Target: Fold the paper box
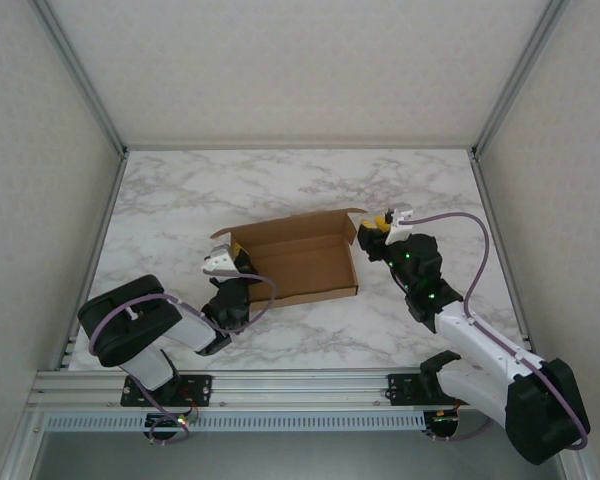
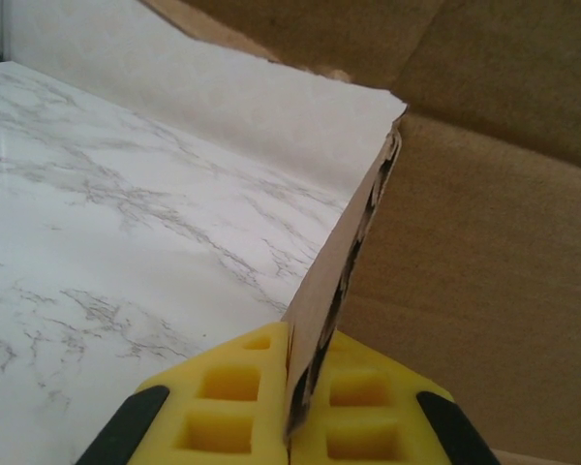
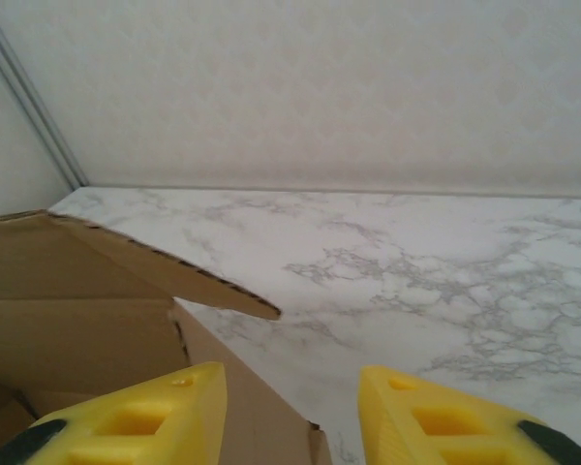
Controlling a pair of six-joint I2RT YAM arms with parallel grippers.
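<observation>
On the white-walled marble table (image 1: 180, 190), left tool (image 2: 300, 339) pinches the paper box (image 1: 300, 262); right tool (image 3: 290, 383) spread.

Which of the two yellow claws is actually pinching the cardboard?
The left gripper: its fingers are shut on a raised wall of the paper box. The right gripper stands open beside the box's other end.

Top view looks steeply down on the whole tabletop (image 1: 180, 200); both wrist views sit close against the left and right ends of the paper box (image 1: 305, 262).
</observation>
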